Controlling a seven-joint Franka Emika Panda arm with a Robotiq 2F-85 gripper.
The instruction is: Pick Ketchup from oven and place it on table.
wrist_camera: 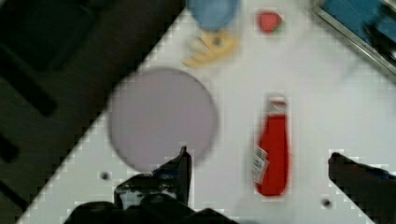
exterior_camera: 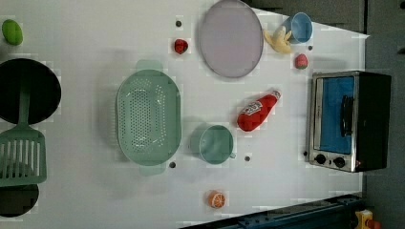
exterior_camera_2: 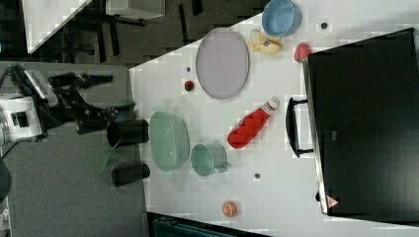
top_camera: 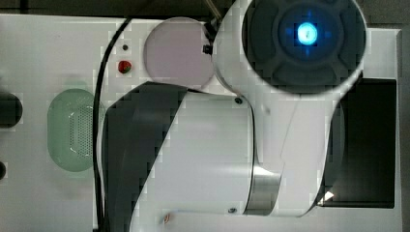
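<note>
The Ketchup [exterior_camera: 258,112], a red bottle with a white cap, lies on its side on the white table [exterior_camera: 86,191], between the green mug and the oven [exterior_camera: 348,119]. The right view shows the Ketchup [exterior_camera_2: 251,127] just off the oven's handle, cap towards the oven [exterior_camera_2: 365,123]. The oven door looks closed behind its blue glass. In the wrist view my gripper [wrist_camera: 259,158] is open, and the Ketchup [wrist_camera: 273,149] lies on the table below, framed between the two spread fingers [wrist_camera: 182,168] without touching them. My arm [top_camera: 203,150] covers the middle of the top view.
A green colander [exterior_camera: 149,117] and a green mug [exterior_camera: 215,143] stand mid-table. A lilac plate [exterior_camera: 230,38], banana [exterior_camera: 278,40], blue cup [exterior_camera: 301,26] and two strawberries [exterior_camera: 180,46] [exterior_camera: 301,61] lie beyond. An orange [exterior_camera: 216,199], black pan [exterior_camera: 26,90] and green spatula [exterior_camera: 21,152] lie elsewhere.
</note>
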